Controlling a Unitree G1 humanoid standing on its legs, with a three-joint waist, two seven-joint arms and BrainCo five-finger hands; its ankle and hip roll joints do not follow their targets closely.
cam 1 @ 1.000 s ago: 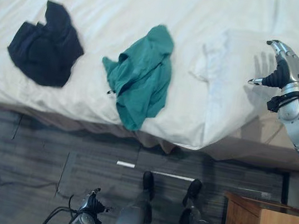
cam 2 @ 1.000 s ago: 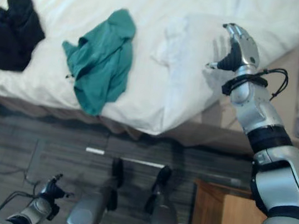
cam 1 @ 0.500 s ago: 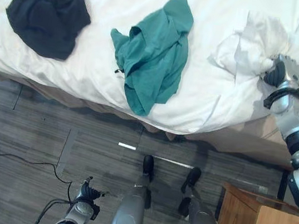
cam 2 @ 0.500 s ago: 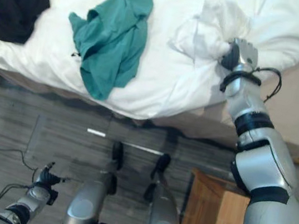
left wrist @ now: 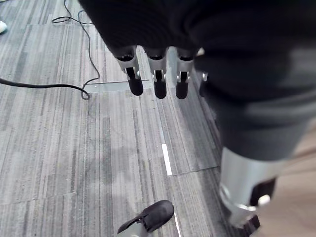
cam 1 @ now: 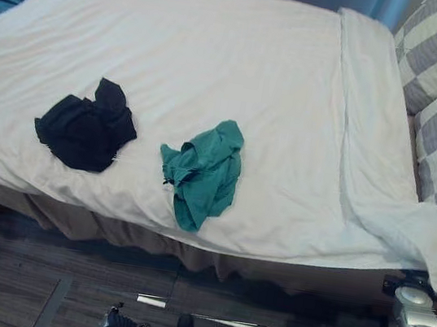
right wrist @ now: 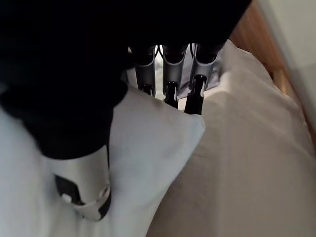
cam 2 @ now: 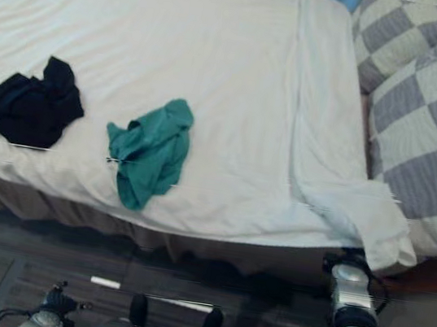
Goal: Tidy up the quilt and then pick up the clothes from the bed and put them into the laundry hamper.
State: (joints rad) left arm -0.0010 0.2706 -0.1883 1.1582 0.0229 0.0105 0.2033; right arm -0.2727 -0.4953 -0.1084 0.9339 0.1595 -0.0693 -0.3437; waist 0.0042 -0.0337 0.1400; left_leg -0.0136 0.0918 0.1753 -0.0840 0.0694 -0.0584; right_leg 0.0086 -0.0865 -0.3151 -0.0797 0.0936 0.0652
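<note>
Quilt point(cam 1: 237, 92) step: right hand point(right wrist: 168, 74) fingers mostly open around quilt corner at bed's near right corner. Left hand point(left wrist: 155, 74) relaxed open over floor. Next (my read): release, go for green shirt point(cam 1: 203, 171), black garment point(cam 1: 84, 127).

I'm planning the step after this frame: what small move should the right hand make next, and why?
Probably let go of the quilt corner and draw back. The quilt already lies spread flat over the bed, while the right hand has its fingers at that corner, and the green garment and black garment are not yet picked up.
</note>
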